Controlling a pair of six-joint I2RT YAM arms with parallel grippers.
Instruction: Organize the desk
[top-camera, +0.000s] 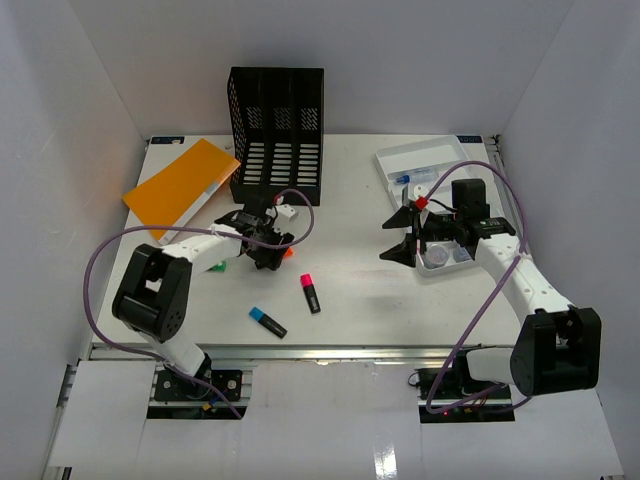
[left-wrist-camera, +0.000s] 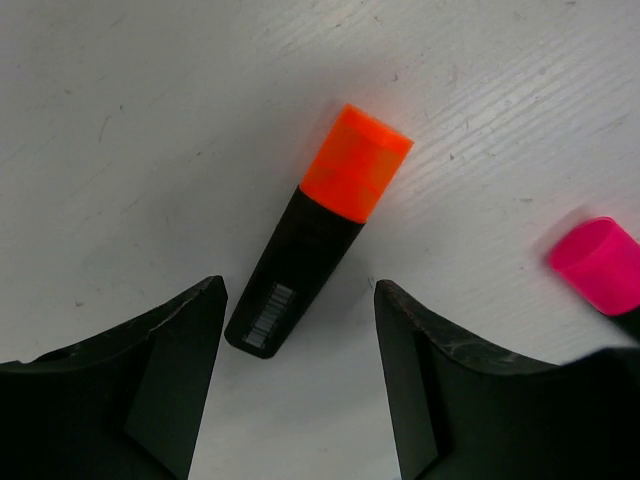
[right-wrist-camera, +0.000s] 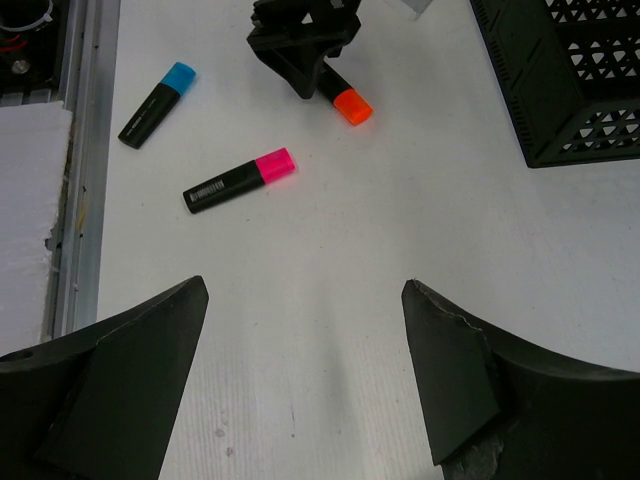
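Upper left of the top view: orange folder (top-camera: 180, 185) flat on the surface (top-camera: 370, 310), black file rack (top-camera: 277, 135) just right of it at the back.

Centre left: left pincer (top-camera: 268, 250) low over the orange highlighter (left-wrist-camera: 322, 235). Partly open, jaws apart with bare white on either side of the pen; nothing gripped. Straddles only the black butt end, at bottom centre of the left wrist view. Long axis slanted from lower left to upper right of that frame, orange cap pointing up and right, away from the pincer. Probably needs a small advance or twist before closing, to take the barrel square rather than by its very end.

Lower centre of the top view: blue highlighter (top-camera: 268, 321), then pink highlighter (top-camera: 311, 292) just to its right, both loose on the surface. Left arm far nearer to all three pens.

Centre right: right pincer (top-camera: 400, 235) wide open and empty, hovering just left of the white tray (top-camera: 420, 152) at upper right.
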